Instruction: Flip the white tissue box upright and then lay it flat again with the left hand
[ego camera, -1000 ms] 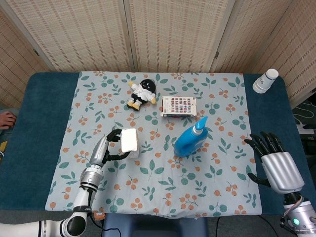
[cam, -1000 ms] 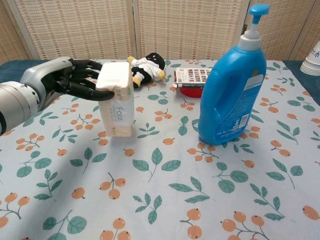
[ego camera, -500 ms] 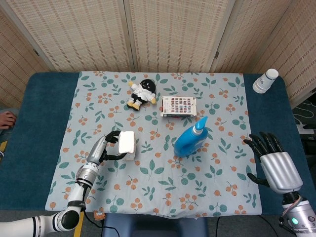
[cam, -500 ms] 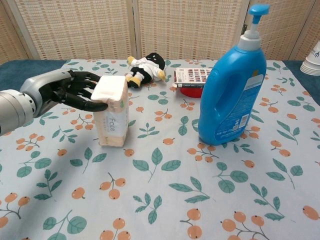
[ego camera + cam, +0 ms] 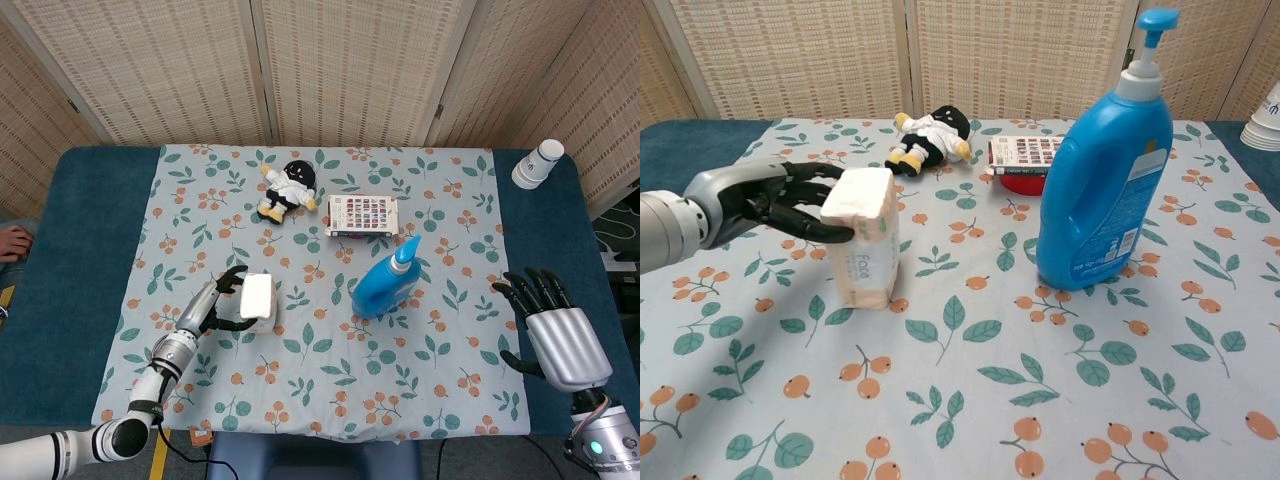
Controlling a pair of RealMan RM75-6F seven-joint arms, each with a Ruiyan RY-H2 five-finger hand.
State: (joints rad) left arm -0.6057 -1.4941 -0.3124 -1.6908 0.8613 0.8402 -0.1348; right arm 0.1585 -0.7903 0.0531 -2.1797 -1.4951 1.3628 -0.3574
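The white tissue box stands upright on the floral cloth, left of centre, and shows as a pale block from above. My left hand grips its upper part from the left, dark fingers wrapped over the top edge; the same left hand lies just left of the box in the head view. Far off at the table's right edge, my right hand hovers with fingers spread and nothing in it.
A blue pump bottle stands right of the box. Behind it lie a patterned small box and a black-and-white plush doll. Stacked paper cups sit at the far right corner. The blue table borders the cloth.
The left hand and the upright tissue box have come down, slightly toward me and leftward, over the last second. The right hand has stayed still.
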